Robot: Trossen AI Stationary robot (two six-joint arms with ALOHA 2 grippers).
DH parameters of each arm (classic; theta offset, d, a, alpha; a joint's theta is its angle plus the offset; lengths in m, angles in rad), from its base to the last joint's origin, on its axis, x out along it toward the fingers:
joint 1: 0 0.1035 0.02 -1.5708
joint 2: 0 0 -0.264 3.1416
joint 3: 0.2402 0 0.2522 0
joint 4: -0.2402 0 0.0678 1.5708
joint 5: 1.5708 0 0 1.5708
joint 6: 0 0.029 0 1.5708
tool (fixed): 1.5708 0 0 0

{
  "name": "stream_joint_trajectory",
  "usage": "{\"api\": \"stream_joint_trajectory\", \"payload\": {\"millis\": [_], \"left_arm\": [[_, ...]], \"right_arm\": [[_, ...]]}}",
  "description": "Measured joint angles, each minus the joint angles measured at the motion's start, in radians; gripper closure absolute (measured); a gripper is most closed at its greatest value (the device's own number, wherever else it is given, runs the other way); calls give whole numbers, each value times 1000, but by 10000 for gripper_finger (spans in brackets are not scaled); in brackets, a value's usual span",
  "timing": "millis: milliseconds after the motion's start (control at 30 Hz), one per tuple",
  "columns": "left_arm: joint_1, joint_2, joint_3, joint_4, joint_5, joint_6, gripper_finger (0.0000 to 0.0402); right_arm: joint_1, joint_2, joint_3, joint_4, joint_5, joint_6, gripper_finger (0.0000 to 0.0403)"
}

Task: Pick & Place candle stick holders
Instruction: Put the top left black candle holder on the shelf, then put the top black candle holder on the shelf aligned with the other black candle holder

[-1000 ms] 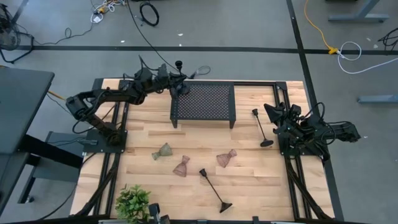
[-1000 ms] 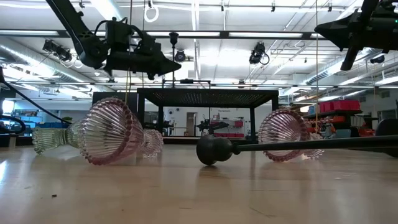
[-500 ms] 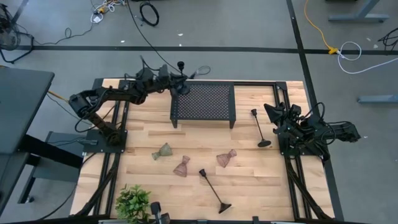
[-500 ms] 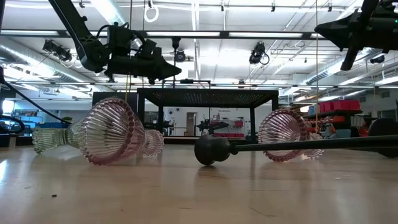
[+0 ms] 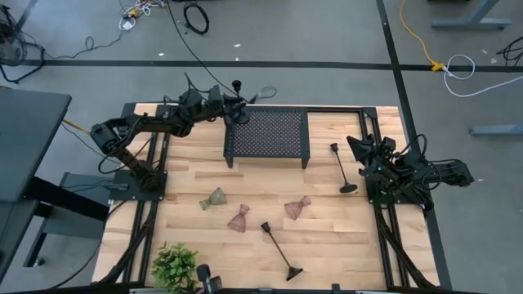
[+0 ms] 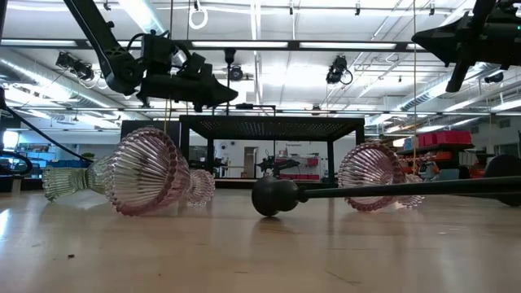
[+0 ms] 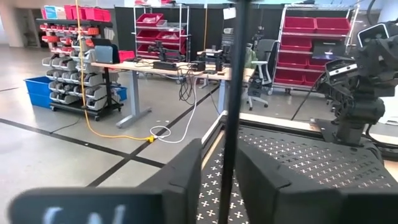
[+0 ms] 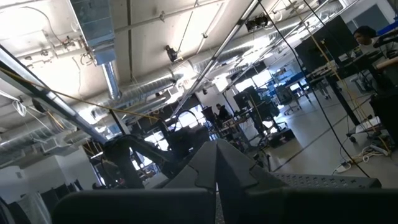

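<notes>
One black candle stick holder (image 5: 237, 96) stands upright at the far left corner of the black perforated stand (image 5: 270, 135). My left gripper (image 7: 221, 180) is open and level, with one finger on each side of the holder's stem (image 7: 231, 93); its foot shows below the fingers. Two more black holders lie on the table, one at the right (image 5: 341, 167) and one near the front (image 5: 278, 249). Three glass holders lie on their sides: a greenish one (image 5: 214, 198) and two pink ones (image 5: 239, 219) (image 5: 298, 207). My right gripper (image 8: 216, 168) is shut and parked at the table's right edge. My left gripper comes level at the upright holder's stem (image 7: 230, 143), with the stem running upright between its two fingers. A gap shows between the stem and one finger (image 7: 186, 180). The other finger (image 7: 267, 180) lies right beside the stem, and I cannot tell whether it touches.
A green leafy plant (image 5: 174, 267) stands at the near left corner. Bare wood lies between the stand and the glass holders. In the low view a pink glass holder (image 6: 146, 171) and the front black holder's round end (image 6: 273, 195) lie close to the camera.
The black holder lying near the front has rolled a little: its foot has swung toward the table's left, and in the low view its round end has crept left. My left arm has kept its place at the upright holder.
</notes>
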Motion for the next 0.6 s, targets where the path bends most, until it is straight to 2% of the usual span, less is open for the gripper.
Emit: {"api": "stream_joint_trajectory", "payload": {"millis": [300,467,600], "left_arm": [[2,-6,0,9,-2,1,185],[6,-19,0,16,18,1,158],[6,-43,0,11,55,-3,152]], "right_arm": [[0,0,0,0,0,0,395],[0,0,0,0,0,0,395],[0,0,0,0,0,0,395]]}}
